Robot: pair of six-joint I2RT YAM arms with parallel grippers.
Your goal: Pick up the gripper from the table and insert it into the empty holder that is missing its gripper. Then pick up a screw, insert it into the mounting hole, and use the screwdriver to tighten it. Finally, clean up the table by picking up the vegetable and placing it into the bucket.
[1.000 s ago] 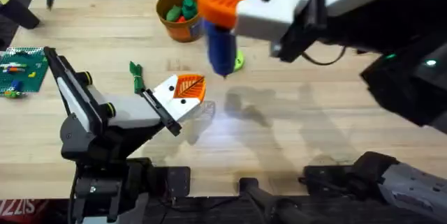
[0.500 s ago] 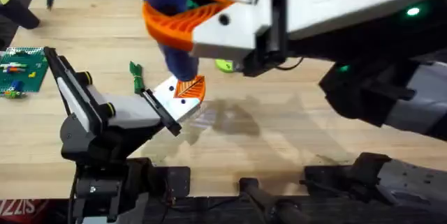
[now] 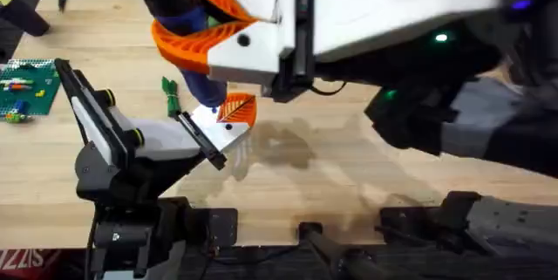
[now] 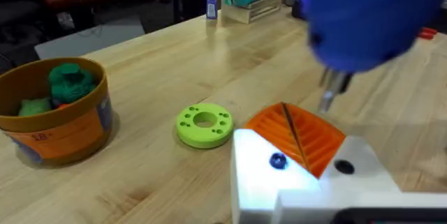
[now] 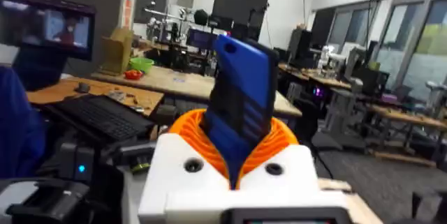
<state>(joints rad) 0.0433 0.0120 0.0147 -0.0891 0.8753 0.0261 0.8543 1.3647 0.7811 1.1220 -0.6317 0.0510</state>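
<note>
Right gripper clamped on blue screwdriver, tip just above the holder, prob. lining up w/ screw. Left gripper's state: can't tell.

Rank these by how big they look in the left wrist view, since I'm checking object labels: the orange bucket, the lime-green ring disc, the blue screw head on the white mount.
1. The orange bucket, cut off by the picture's edge, looks largest.
2. The lime-green ring disc.
3. The blue screw head, by far the smallest, though it lies nearest the camera.
</note>
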